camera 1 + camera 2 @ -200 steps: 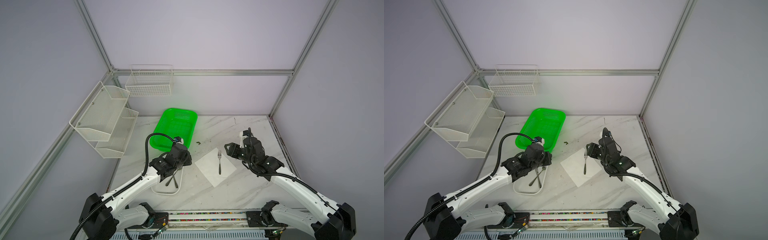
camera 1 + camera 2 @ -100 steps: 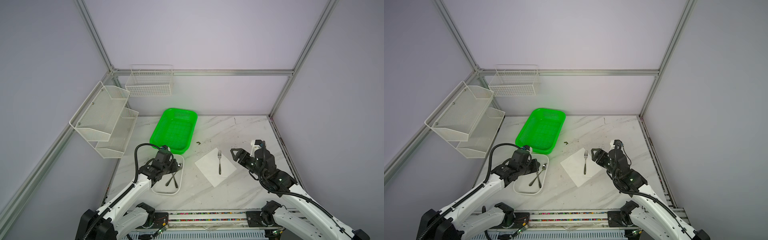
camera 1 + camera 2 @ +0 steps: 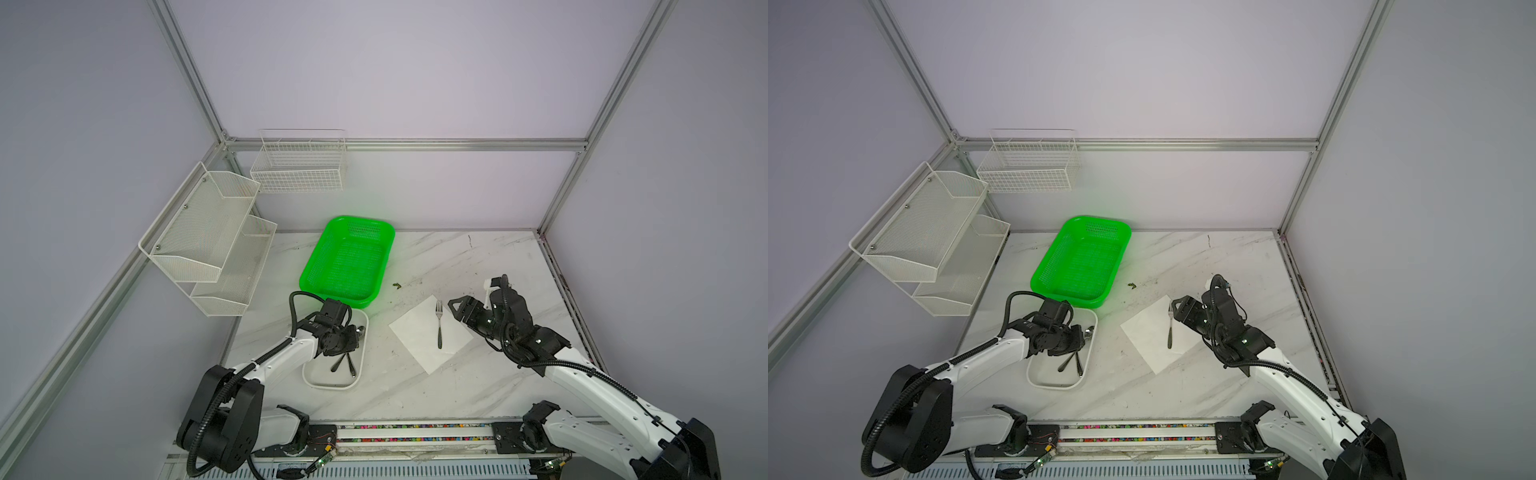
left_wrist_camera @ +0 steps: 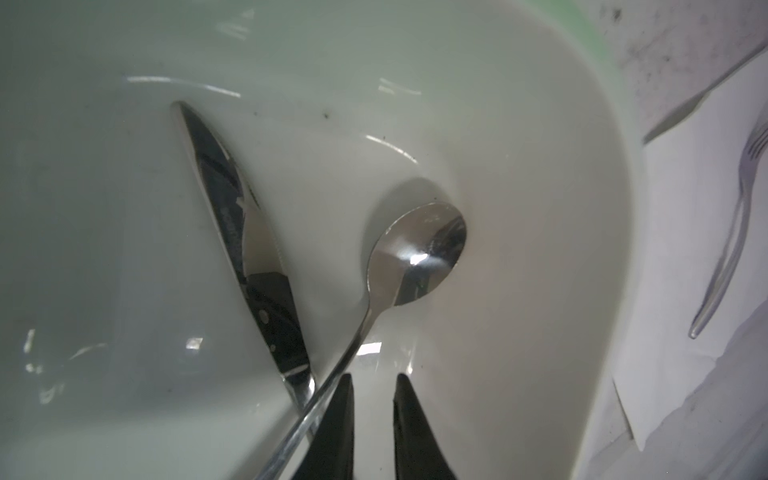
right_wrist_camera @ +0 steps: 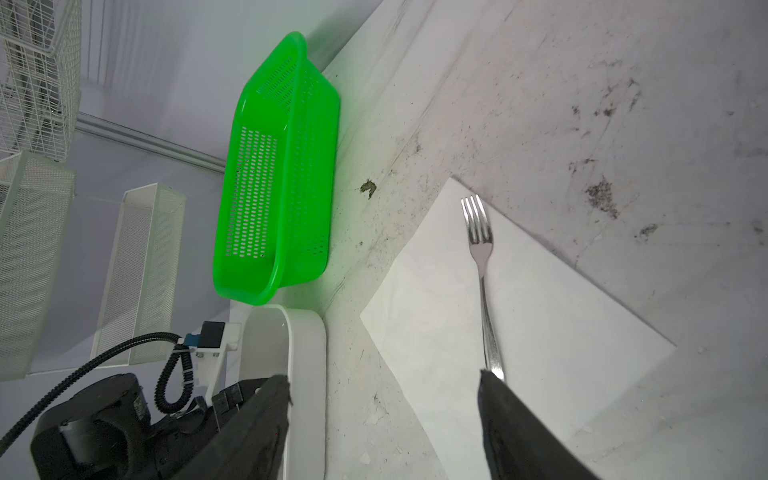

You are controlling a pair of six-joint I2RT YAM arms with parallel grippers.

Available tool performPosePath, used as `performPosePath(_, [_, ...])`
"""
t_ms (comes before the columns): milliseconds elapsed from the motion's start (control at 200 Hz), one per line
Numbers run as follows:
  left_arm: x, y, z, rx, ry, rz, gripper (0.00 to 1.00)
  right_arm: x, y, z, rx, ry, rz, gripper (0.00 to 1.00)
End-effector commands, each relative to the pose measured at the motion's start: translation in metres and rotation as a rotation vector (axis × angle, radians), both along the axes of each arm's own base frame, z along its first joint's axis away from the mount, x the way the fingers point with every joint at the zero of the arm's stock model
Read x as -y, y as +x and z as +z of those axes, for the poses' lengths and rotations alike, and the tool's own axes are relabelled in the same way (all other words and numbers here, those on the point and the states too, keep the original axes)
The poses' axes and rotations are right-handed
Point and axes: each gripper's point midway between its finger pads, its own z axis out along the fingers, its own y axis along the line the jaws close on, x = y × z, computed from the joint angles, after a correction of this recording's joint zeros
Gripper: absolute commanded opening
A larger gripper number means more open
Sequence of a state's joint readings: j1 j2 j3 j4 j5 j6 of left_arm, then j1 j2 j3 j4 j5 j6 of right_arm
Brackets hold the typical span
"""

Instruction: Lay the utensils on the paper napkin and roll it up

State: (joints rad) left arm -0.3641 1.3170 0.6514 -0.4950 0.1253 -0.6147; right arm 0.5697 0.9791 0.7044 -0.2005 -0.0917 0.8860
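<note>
In both top views my left wrist point(image 3: 332, 332) covers most of the utensils point(image 3: 337, 365) in the tray point(image 3: 322, 374); I can't tell spoon point(image 4: 417, 249) from knife point(image 4: 232, 216) there. In the left wrist view both handles run off the edge, and the fork point(image 4: 731, 232) is blurred. One finger of my right pincer point(image 5: 384, 376) hides the fork's handle end.

fork point(image 3: 439, 324): silver, lying flat on the paper napkin point(image 3: 417, 334), tines far, handle near | paper napkin: white square, flat, right of centre, one corner pointing far | spoon point(image 4: 415, 253): shiny, in white tray point(image 4: 540, 208) left of napkin, bowl far | knife point(image 4: 232, 216): left of spoon, blade far, handles crossing
</note>
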Motion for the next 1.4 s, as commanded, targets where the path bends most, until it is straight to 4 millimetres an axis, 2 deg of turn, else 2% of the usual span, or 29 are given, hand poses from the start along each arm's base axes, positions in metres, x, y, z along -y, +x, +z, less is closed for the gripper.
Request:
performPosePath(0, [0.006, 0.013, 0.016, 0.015, -0.011, -0.030, 0.19, -0.008, -0.002, 0.020, 0.008, 0.051, 0.021, 0.73])
performPosePath(185, [-0.005, 0.014, 0.019, 0.027, 0.064, -0.028, 0.24, -0.014, -0.013, 0.003, -0.057, 0.003, 0.105, 0.72])
performPosePath(335, [-0.003, 0.016, 0.019, 0.032, 0.056, -0.032, 0.23, -0.011, -0.021, -0.007, -0.090, -0.050, 0.141, 0.71])
performPosePath(475, [-0.008, 0.016, 0.037, 0.100, 0.045, 0.014, 0.23, -0.017, -0.023, -0.003, -0.069, -0.040, 0.180, 0.72])
performPosePath(650, [-0.033, 0.014, 0.042, 0.171, 0.136, 0.075, 0.27, -0.032, -0.009, -0.002, -0.032, -0.099, 0.273, 0.71])
performPosePath(785, [-0.015, 0.024, 0.044, 0.190, 0.099, -0.031, 0.29, -0.043, 0.005, 0.000, -0.009, -0.151, 0.320, 0.71])
performPosePath(915, [-0.013, 0.033, 0.040, 0.150, 0.128, -0.043, 0.29, -0.050, 0.013, 0.011, 0.046, -0.148, 0.345, 0.72])
performPosePath(1095, [-0.028, 0.035, 0.033, 0.132, 0.229, -0.039, 0.30, -0.047, 0.018, 0.008, 0.067, -0.185, 0.334, 0.72])
performPosePath(1260, [-0.023, 0.037, 0.030, 0.114, 0.227, -0.086, 0.30, -0.039, 0.021, -0.004, 0.054, -0.196, 0.280, 0.72])
performPosePath(1395, [-0.020, 0.035, 0.023, 0.087, 0.222, -0.104, 0.29, -0.037, 0.021, -0.003, 0.050, -0.197, 0.267, 0.72])
